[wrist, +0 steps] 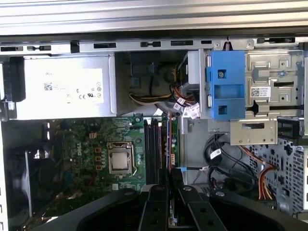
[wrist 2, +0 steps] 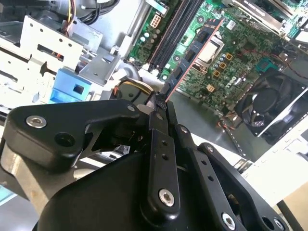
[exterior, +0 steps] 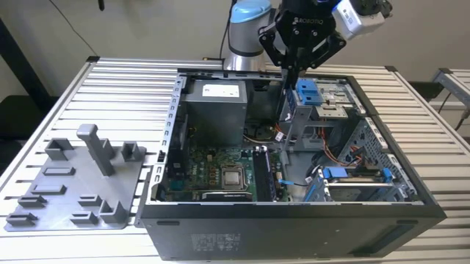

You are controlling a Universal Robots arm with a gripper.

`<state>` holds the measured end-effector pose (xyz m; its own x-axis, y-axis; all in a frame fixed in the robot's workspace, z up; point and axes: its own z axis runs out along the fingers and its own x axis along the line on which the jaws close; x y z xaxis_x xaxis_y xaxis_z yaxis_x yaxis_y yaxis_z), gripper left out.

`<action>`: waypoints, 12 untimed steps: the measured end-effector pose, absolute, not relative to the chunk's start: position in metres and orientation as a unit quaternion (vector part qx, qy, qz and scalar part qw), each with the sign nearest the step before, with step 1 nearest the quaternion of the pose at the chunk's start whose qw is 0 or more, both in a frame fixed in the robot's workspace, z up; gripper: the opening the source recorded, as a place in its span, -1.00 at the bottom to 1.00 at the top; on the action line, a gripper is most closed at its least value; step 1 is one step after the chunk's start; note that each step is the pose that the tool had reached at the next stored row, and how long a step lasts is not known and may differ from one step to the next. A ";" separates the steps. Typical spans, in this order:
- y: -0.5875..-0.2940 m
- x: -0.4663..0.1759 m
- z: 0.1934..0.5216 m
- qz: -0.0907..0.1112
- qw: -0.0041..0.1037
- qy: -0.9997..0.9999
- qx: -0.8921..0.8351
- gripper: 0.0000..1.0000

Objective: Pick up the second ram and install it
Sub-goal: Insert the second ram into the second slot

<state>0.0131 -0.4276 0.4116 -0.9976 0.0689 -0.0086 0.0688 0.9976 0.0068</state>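
A dark computer case (exterior: 294, 231) lies open on the slatted metal table (exterior: 118, 82), its front panel toward the exterior view's right. A grey fixture tray (exterior: 66, 192) with upright posts sits by the near corner on the exterior view's left, just beside the case. Inside the case are the green motherboard (exterior: 213, 165), its CPU socket (exterior: 233, 177) and the black memory slots (wrist: 151, 149). Farther in are the grey power supply (wrist: 62, 94) and a blue drive bracket (wrist: 225, 84).

The gripper (wrist 2: 159, 103) hangs above the far half of the case, its fingers pressed narrowly together on one end of the second ram (wrist 2: 188, 57). The stick points down toward the motherboard, clear of it. In the first wrist view it shows edge-on along the memory slots.
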 end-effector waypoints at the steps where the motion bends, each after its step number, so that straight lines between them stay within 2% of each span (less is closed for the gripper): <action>1: -0.428 0.013 0.411 0.003 0.003 0.999 0.034 -0.72; 12: -0.441 0.014 0.400 0.003 0.001 0.999 0.034 -0.72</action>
